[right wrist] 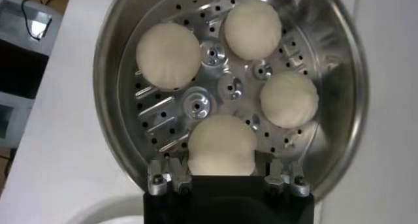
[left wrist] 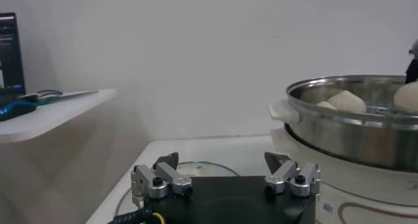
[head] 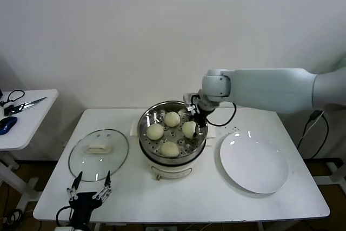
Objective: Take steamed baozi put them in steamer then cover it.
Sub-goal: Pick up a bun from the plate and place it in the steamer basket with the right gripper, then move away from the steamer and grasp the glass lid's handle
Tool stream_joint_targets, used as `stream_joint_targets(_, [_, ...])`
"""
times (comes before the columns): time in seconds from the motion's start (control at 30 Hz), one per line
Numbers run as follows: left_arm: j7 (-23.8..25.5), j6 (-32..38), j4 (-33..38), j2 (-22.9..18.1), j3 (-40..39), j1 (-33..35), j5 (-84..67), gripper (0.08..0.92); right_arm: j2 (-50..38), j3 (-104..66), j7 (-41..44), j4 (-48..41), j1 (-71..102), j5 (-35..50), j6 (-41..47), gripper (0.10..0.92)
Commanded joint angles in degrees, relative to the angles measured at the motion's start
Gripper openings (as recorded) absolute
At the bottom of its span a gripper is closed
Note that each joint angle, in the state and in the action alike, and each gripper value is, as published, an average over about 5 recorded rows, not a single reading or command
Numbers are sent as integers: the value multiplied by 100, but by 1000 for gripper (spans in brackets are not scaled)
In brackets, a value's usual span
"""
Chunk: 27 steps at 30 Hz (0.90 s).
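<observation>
Your table [head: 281,201] has the steamer [head: 172,158] mid-table toward the back edge, all four baozi [right wrist: 168,54] sitting on its perforated tray. Right of it is an empty white plate [head: 254,162]; left of it the cover [head: 98,155] lies flat, nothing blocking it. A side table [head: 24,125] at far left carries scissors [head: 24,104]. Your right gripper [right wrist: 222,179] is down inside the steamer, jaws closed on the right-hand bun. Your left gripper [head: 89,193] waits at the front-left edge, wide open.
</observation>
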State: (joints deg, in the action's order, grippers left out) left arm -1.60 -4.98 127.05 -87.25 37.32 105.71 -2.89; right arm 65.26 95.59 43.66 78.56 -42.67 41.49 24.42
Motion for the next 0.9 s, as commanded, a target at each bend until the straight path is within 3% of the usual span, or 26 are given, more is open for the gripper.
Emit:
stream_joint_targets(0.03, [1, 5, 3, 0, -8, 1, 1, 823, 156, -125, -316, -211, 565, -264, 162, 670])
stream_joint_targets(0.2, [1, 8, -5, 4, -2, -2, -5, 823, 157, -119, -275, -241, 506, -299, 122, 699])
stream_joint_targets(0.37, [0, -2, -3, 1, -2, -13, -5, 823, 67, -213, -38, -230, 405, -225, -172, 800])
stream_joint_targets(0.6, [-7, -44, 9, -4, -3, -26, -44, 823, -593, -805, 362, -177, -117, 571, -551, 822])
stream_joint_targets(0.77, [-22, -231, 45, 14, 22, -36, -155, 823, -1590, -1944, -949, 191, 207, 1740, -288, 823])
stream_joint_targets(0.9, [-44, -382, 45, 24, 34, -65, -148, 823, -2379, -3151, -2469, 333, 1099, 1754, -528, 823])
